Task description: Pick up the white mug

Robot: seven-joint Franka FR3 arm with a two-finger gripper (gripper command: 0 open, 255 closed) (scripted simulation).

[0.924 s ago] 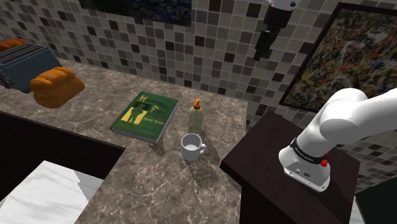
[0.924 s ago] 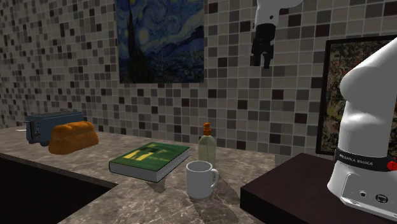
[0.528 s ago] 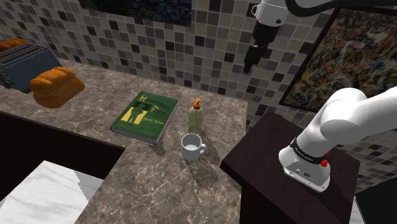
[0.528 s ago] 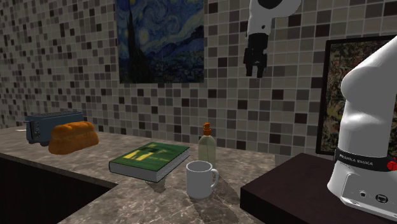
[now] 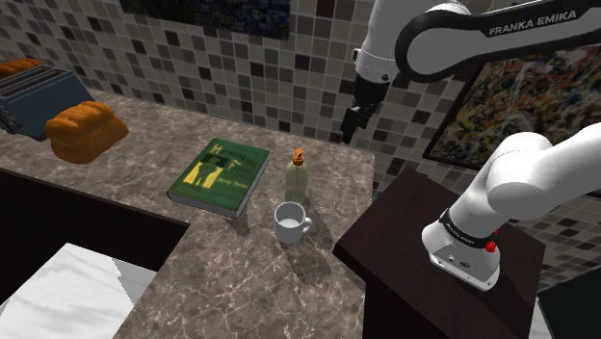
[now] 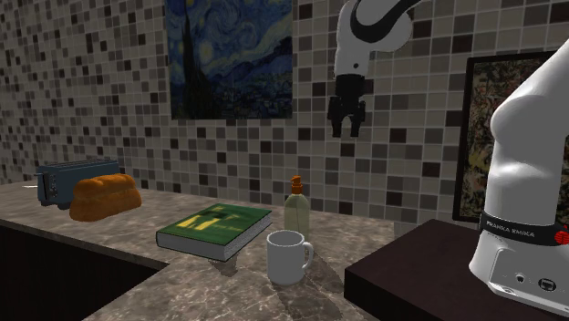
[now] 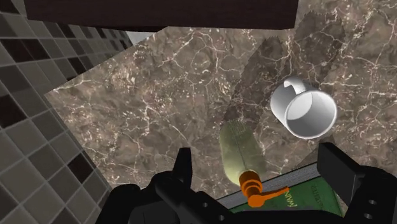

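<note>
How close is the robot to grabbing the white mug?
Nothing is done yet: the white mug stands untouched on the counter beside the bottle. In hand: the open gripper hovers high above them. Left: lowering, closing on the mug, lifting.

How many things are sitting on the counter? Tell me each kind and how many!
White mug: 1
Bottle with an orange top: 1
Green book: 1
Loaf of bread: 2
Toaster: 1
Total: 6
</note>
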